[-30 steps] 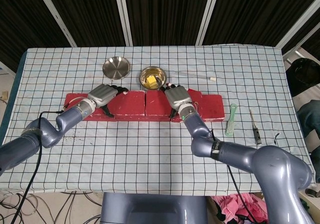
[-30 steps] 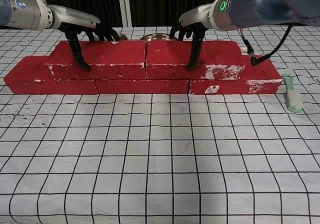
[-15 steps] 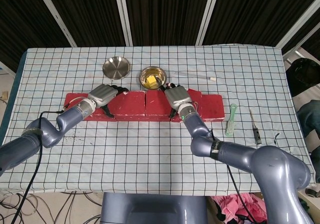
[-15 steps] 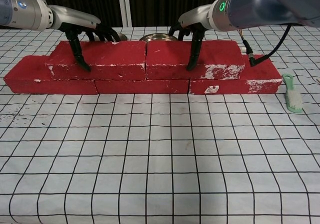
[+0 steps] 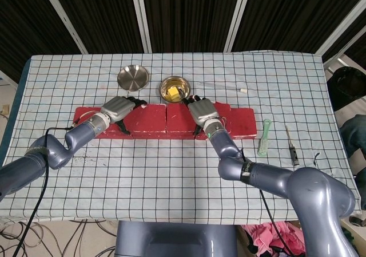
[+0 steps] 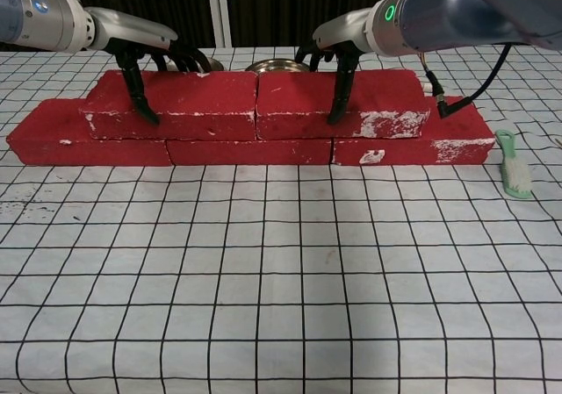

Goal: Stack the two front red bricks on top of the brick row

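Checked table (image 6: 281, 280), mid-width: two red bricks (image 6: 171, 104) (image 6: 342, 103) stacked on brick row (image 6: 255, 151); left hand (image 6: 145, 56), right hand (image 6: 338, 56) gripping them; release left.

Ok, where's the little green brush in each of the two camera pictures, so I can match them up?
Head view: the green brush lies right of centre on the checked cloth, just past the right end of the red brick row.
Chest view: the green brush lies at the far right edge, again just past the row's right end.
Shared landmark: the right end of the red brick row.
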`<action>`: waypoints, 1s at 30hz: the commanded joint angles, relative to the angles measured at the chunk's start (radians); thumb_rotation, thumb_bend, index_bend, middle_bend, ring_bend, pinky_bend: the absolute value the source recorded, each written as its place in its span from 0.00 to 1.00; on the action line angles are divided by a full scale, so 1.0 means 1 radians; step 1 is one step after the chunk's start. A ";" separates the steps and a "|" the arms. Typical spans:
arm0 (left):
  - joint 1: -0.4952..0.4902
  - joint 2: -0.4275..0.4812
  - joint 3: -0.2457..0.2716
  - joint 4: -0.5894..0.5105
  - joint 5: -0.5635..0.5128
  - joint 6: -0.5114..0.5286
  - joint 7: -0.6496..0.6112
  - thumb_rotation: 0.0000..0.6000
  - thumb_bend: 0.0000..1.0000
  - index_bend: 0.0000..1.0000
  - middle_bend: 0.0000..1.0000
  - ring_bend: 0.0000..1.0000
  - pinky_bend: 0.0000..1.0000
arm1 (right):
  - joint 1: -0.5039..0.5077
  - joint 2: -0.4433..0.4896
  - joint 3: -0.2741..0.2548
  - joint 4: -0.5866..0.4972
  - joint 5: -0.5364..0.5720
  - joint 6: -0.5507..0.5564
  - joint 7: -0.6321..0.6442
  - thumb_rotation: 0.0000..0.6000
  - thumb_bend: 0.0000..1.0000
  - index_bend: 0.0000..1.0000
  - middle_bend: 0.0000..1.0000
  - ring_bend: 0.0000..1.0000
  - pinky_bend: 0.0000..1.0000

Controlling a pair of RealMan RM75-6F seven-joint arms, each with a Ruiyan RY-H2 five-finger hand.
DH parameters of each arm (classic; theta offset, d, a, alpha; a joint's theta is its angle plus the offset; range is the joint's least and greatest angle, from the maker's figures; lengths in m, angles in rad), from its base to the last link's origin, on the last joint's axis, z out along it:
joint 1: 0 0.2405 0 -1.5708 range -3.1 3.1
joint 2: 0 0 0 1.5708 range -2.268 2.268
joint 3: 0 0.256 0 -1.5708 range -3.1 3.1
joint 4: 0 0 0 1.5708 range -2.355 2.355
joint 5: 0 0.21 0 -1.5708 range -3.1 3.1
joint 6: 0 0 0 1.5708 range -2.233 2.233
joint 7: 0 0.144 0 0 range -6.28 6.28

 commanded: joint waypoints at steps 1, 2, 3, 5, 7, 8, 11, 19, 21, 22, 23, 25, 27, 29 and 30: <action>0.000 0.000 -0.001 0.000 -0.003 -0.006 0.004 1.00 0.02 0.10 0.18 0.08 0.21 | 0.000 0.000 0.000 0.001 0.000 0.000 -0.001 1.00 0.00 0.03 0.08 0.04 0.19; -0.001 -0.001 -0.001 0.000 -0.005 -0.008 0.005 1.00 0.01 0.10 0.18 0.08 0.21 | 0.000 0.000 -0.001 0.001 0.000 0.000 -0.001 1.00 0.00 0.03 0.08 0.04 0.19; -0.001 0.000 -0.002 -0.001 -0.007 -0.010 0.007 1.00 0.01 0.09 0.18 0.08 0.21 | -0.001 0.000 -0.002 0.001 0.000 -0.001 -0.001 1.00 0.00 0.03 0.08 0.04 0.19; -0.001 0.000 -0.003 -0.001 -0.010 -0.014 0.010 1.00 0.00 0.09 0.18 0.08 0.21 | -0.001 0.000 -0.002 0.003 0.001 -0.002 -0.001 1.00 0.00 0.03 0.08 0.04 0.19; -0.001 -0.001 -0.005 -0.001 -0.013 -0.016 0.015 1.00 0.00 0.09 0.17 0.08 0.21 | -0.002 0.000 -0.002 0.004 0.000 -0.001 -0.001 1.00 0.00 0.03 0.08 0.04 0.19; -0.001 0.000 -0.006 -0.002 -0.014 -0.016 0.016 1.00 0.00 0.09 0.17 0.07 0.21 | -0.002 0.000 -0.002 0.004 0.000 -0.001 0.000 1.00 0.00 0.03 0.08 0.03 0.19; 0.000 0.002 -0.008 -0.005 -0.018 -0.019 0.021 1.00 0.00 0.08 0.16 0.07 0.21 | -0.002 -0.001 -0.001 0.004 -0.002 -0.001 0.000 1.00 0.00 0.02 0.08 0.03 0.19; 0.003 0.008 -0.017 -0.012 -0.031 -0.022 0.036 1.00 0.00 0.08 0.15 0.06 0.20 | -0.003 0.000 -0.003 0.001 -0.003 -0.001 -0.002 1.00 0.00 0.02 0.08 0.03 0.19; 0.004 0.009 -0.018 -0.013 -0.032 -0.023 0.038 1.00 0.00 0.08 0.15 0.06 0.20 | -0.003 -0.001 -0.003 0.001 -0.003 -0.001 -0.002 1.00 0.00 0.02 0.08 0.03 0.18; 0.004 0.009 -0.018 -0.013 -0.032 -0.023 0.038 1.00 0.00 0.08 0.15 0.06 0.20 | -0.003 -0.001 -0.003 0.001 -0.003 -0.001 -0.002 1.00 0.00 0.02 0.08 0.02 0.18; 0.004 0.010 -0.018 -0.015 -0.033 -0.024 0.039 1.00 0.00 0.08 0.15 0.06 0.20 | -0.003 -0.001 -0.004 0.000 -0.003 -0.002 -0.003 1.00 0.00 0.01 0.08 0.02 0.18; 0.004 0.011 -0.019 -0.016 -0.034 -0.026 0.042 1.00 0.00 0.08 0.15 0.06 0.20 | -0.002 0.000 -0.005 -0.001 -0.002 -0.004 -0.004 1.00 0.00 0.01 0.07 0.02 0.18; 0.005 0.011 -0.021 -0.018 -0.036 -0.026 0.043 1.00 0.00 0.08 0.15 0.06 0.20 | -0.002 0.001 -0.005 -0.002 -0.002 -0.003 -0.004 1.00 0.00 0.01 0.07 0.02 0.18; 0.006 0.011 -0.022 -0.018 -0.036 -0.025 0.045 1.00 0.00 0.08 0.14 0.06 0.20 | -0.002 0.001 -0.004 -0.004 -0.003 -0.002 -0.003 1.00 0.00 0.01 0.07 0.02 0.18; 0.006 0.010 -0.023 -0.018 -0.037 -0.026 0.046 1.00 0.00 0.08 0.14 0.06 0.20 | -0.002 0.002 -0.004 -0.004 -0.003 -0.002 -0.003 1.00 0.00 0.01 0.07 0.02 0.18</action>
